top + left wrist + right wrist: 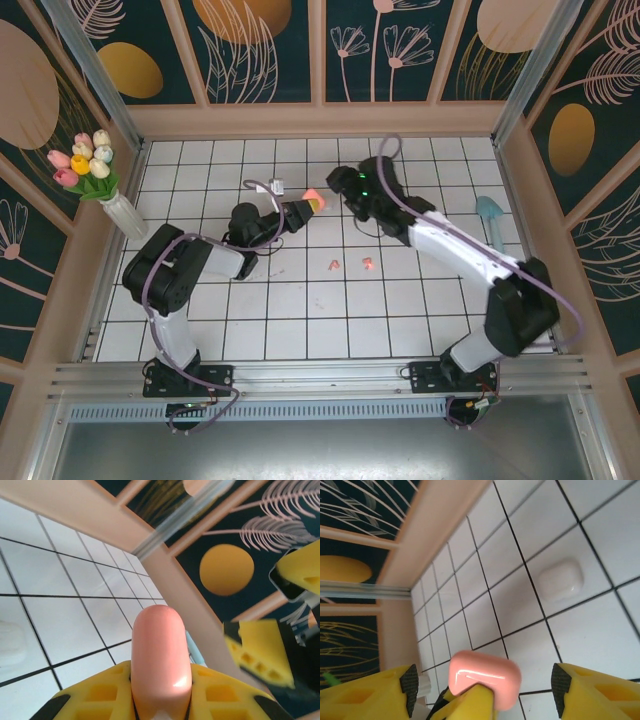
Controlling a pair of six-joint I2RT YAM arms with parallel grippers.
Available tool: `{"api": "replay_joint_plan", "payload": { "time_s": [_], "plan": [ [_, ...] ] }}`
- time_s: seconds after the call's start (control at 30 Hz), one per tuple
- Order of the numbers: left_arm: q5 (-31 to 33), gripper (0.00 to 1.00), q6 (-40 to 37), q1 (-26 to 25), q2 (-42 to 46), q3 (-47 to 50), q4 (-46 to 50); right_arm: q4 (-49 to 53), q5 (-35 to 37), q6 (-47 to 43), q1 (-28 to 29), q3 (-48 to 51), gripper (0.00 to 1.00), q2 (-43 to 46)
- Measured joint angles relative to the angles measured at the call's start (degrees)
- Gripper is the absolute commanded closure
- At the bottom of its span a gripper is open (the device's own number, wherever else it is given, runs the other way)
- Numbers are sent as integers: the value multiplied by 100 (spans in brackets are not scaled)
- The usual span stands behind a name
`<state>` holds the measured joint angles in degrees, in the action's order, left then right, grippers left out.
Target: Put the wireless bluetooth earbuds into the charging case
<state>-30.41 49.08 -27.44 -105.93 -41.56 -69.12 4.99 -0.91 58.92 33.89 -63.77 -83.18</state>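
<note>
The left gripper (303, 207) was clamped on the pink charging case (315, 200), holding it above the white tiled table (300, 320). In the left wrist view, its yellow fingers (95, 697) pressed against both flanks of the case, and the rounded end stuck out past them.

The right gripper (342, 190) stood just beside the case, facing it. Its jaws were spread wide. In its own wrist view one finger (375, 692) sat on each side of the case with clear space between pad and shell, so it was gripping nothing.

The earbuds were outside the case. One salmon-pink earbud (335, 264) and a second salmon-pink earbud (368, 264) lay on the tiles, apart from each other and well apart from the case, on the side nearer the arm bases. Neither gripper touched them.

A white charging case (561, 580) rested flat on a tile, near the pink one and on its side toward the right gripper. Whether it held any earbuds could not be told.
</note>
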Motion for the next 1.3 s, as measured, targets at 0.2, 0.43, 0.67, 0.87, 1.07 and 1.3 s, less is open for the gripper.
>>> {"api": "replay_joint_plan", "payload": {
  "time_s": [0.2, 0.43, 0.67, 0.87, 1.07, 1.3],
  "plan": [
    [-990, 85, -793, 0, 413, -520, 1115, -885, -1283, -1838, -317, 1237, 28, 1001],
    [-1770, 85, -1311, 0, 518, -850, 2107, -1370, -2415, -2719, -546, 1751, 29, 1130],
    [-2022, 85, -1460, 0, 562, -981, 2492, -1707, -2800, -2916, -544, 1753, 31, 960],
    [-2085, 87, -1484, 0, 570, -1001, 2601, -1731, -2876, -2988, -562, 1744, 35, 588],
    [-2146, 88, -1484, 17, 767, -1010, 2721, -1921, -2920, -2955, -837, 1744, 40, 369],
    [-2317, 90, -1486, 9, 1093, -1010, 2730, -2072, -2872, -2750, -1281, 1906, 43, 323]
  ]
}}
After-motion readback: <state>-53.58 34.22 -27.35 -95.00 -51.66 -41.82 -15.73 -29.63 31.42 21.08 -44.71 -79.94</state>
